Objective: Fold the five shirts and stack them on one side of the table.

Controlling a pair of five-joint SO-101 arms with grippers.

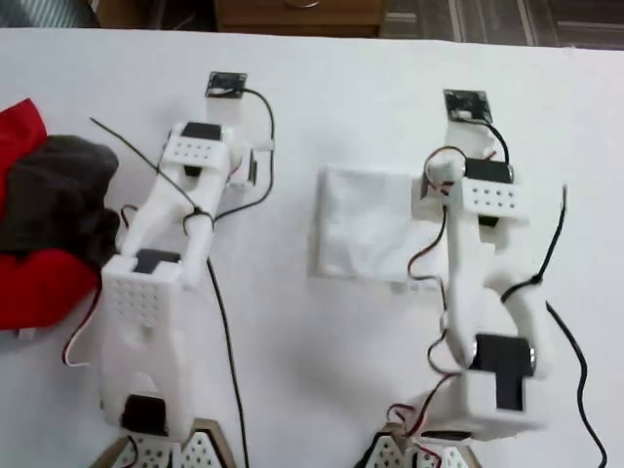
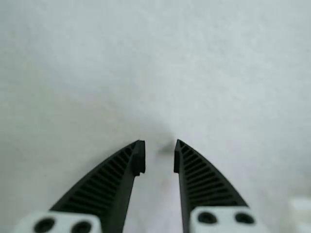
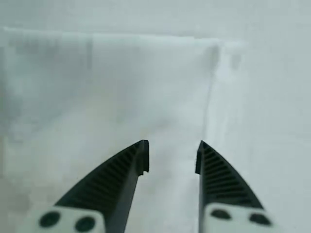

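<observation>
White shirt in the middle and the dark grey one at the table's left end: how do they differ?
The white shirt is folded into a flat rectangle; the dark grey shirt is a crumpled heap. The white shirt lies alone on the table, below the open right gripper; the dark grey shirt sits on a red shirt. Neither is gripped.

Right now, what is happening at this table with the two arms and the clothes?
Shirt folding is under way. The right gripper hangs open over a white shirt that lies flat and looks folded near the middle of the table; it holds nothing. The left gripper is also open, over bare tabletop. At the table edge on the left gripper's side, a red shirt and a dark grey shirt lie crumpled in a heap, not yet folded.
</observation>
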